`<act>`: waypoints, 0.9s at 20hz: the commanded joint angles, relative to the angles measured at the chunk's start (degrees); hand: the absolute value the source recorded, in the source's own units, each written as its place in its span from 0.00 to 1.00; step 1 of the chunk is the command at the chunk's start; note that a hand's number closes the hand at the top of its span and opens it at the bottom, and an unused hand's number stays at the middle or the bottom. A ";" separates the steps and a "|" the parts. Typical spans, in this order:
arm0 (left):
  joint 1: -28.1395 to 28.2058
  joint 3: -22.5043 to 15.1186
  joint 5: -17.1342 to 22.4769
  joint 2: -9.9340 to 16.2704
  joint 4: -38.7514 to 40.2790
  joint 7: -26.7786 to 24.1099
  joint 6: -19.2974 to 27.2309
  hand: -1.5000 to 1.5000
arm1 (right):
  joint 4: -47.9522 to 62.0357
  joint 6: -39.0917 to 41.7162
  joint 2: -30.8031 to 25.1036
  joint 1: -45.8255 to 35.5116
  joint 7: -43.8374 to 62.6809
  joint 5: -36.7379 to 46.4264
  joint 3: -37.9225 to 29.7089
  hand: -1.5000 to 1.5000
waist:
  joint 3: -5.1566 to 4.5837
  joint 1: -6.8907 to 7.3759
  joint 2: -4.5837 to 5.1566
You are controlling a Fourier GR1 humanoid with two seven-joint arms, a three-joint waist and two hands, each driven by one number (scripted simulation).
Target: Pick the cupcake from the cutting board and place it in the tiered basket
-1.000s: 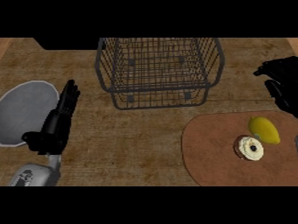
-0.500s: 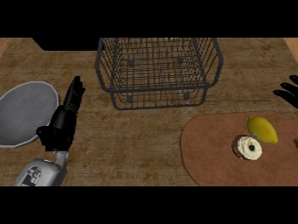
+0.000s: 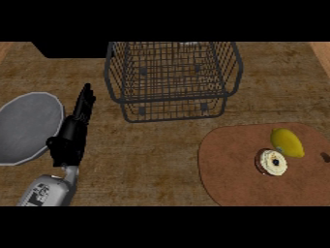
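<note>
Head view, looking steeply down on the wooden counter (image 3: 146,160). My left hand (image 3: 72,133) rises from the lower left, its grey forearm (image 3: 47,191) entering at the bottom edge. The fingers are straight and held together, pointing toward the counter's far edge; the hand is released and grasps nothing. It lies just beside the right rim of a grey round pan (image 3: 21,128), which sits at the counter's left edge with part of its handle showing at the lower left. My right hand does not appear in this view.

The tiered basket (image 3: 173,77), made of dark wire, stands at the middle of the far edge; its lower tier projects toward me beneath the upper one. A dark block (image 3: 71,48) sits against the far edge just left of the basket.

The brown cutting board (image 3: 232,169) occupies the counter's near right corner, with a small hole near its right edge. The cupcake (image 3: 272,162) rests near the board's middle, its pale top facing up. A yellow lemon (image 3: 287,142) lies just beyond it, touching or nearly touching; I cannot tell which.
</note>
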 commanded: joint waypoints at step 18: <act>-0.15 -1.42 -4.39 -1.09 -5.00 6.87 1.83 0.50 | -32.50 9.62 6.16 4.75 -10.80 39.53 -2.10 0.00 | -0.18 0.83 0.18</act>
